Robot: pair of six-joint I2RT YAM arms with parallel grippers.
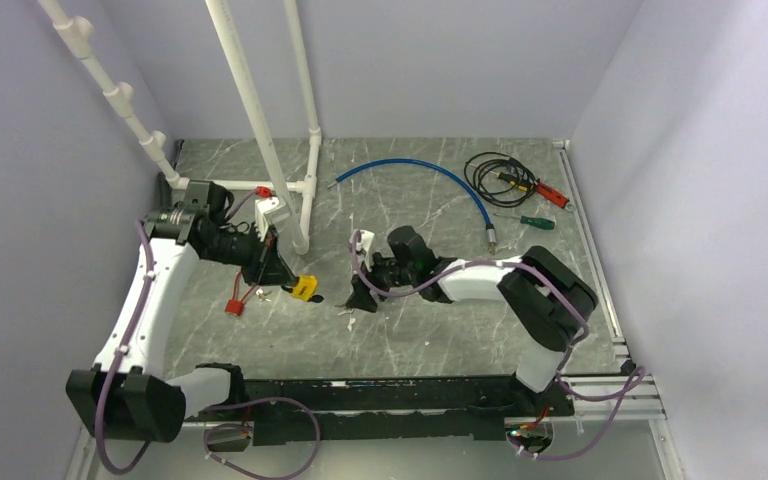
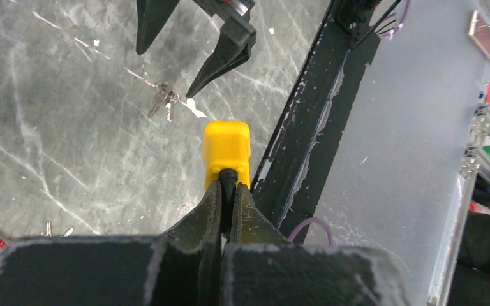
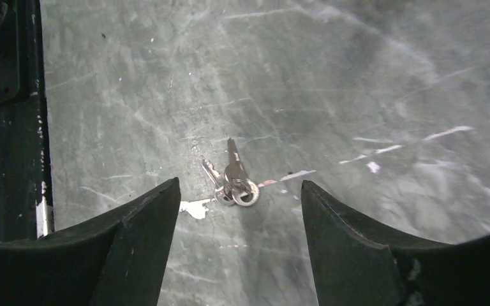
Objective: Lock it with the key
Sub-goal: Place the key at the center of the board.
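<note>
Black fingers [image 3: 140, 229] of the right gripper [image 3: 240, 182] stand apart over the keys [image 3: 232, 167] lying flat on the table [image 3: 357, 76], so drop straight, pinch one key's bow, then carry it to the yellow lock [image 2: 227, 148] clamped in the left gripper [image 2: 230, 183].

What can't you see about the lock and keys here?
- Keyhole: left wrist view, the lock shows no side with it.
- Loop: same view, mostly hidden between the left tool fingers.
- Keys: right wrist view, teeth too blurry; top view, too small beside the right tool.
</note>
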